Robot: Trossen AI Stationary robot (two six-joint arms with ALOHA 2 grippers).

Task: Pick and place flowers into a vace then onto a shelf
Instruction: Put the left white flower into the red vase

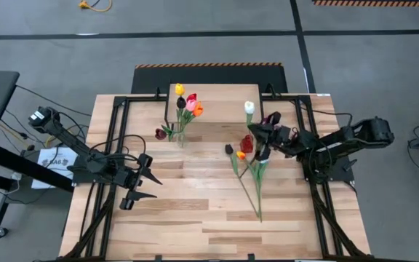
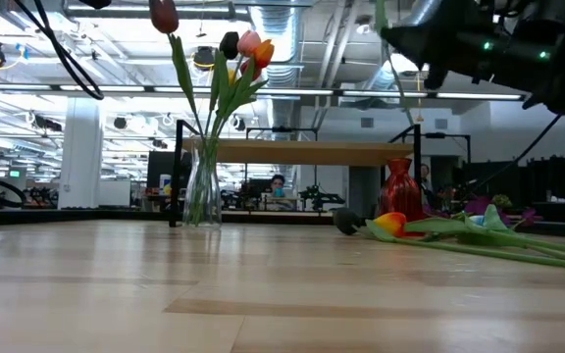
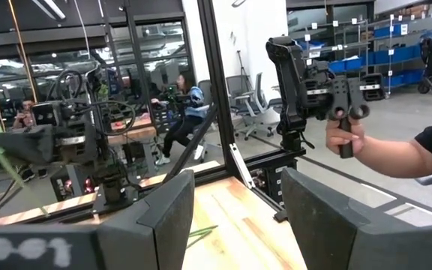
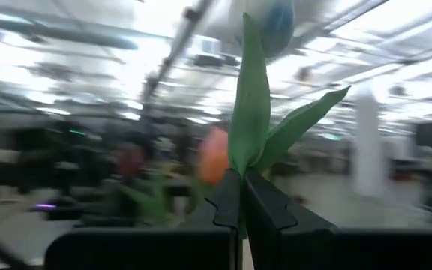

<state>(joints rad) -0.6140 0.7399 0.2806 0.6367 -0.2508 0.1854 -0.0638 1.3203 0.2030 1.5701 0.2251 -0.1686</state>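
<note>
A clear glass vase (image 1: 180, 135) (image 2: 202, 186) stands on the table's far middle and holds several flowers (image 1: 188, 103) (image 2: 226, 61). Behind it is the shelf (image 1: 217, 94) (image 2: 307, 152). More flowers (image 1: 250, 169) (image 2: 459, 230) lie flat on the table at the right. My right gripper (image 1: 262, 138) (image 4: 240, 184) hovers over them, shut on a white tulip (image 1: 249, 108) (image 4: 255, 97). My left gripper (image 1: 141, 182) (image 3: 235, 206) is open at the table's left with nothing between its fingers. My right gripper pinches the white tulip's green stem (image 4: 241, 171) between its two fingers, just under the leaves. The fingers come from the table's right side, slanting upward. The tulip is lifted clear of the table, its leaves and head rising beyond the fingertips. The lower stem hangs down below the fingers.
Black frame rails (image 1: 111, 145) run along both table sides. A person's hand (image 3: 351, 135) holds a black handle device beyond the table's edge in the left wrist view. Bare wood (image 1: 188, 218) spreads across the near half of the table.
</note>
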